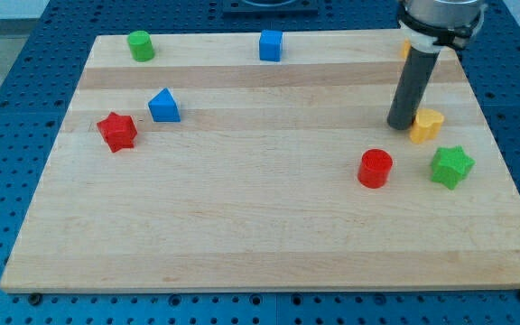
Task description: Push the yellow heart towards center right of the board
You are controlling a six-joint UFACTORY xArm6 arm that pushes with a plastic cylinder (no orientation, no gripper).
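Note:
The yellow heart (428, 125) lies on the wooden board (269, 226) at the view's right, a little above mid-height. My tip (402, 125) rests on the board right at the heart's left side, touching or nearly touching it. The dark rod rises from there toward the view's top right. A red cylinder (375, 169) stands below and left of the heart. A green star (451, 166) lies just below and right of the heart.
A green cylinder (140, 45) and a blue cube (271, 45) sit near the top edge. A blue triangular block (163, 106) and a red star (116, 132) lie at the left. A small orange-yellow piece (405, 50) shows behind the rod.

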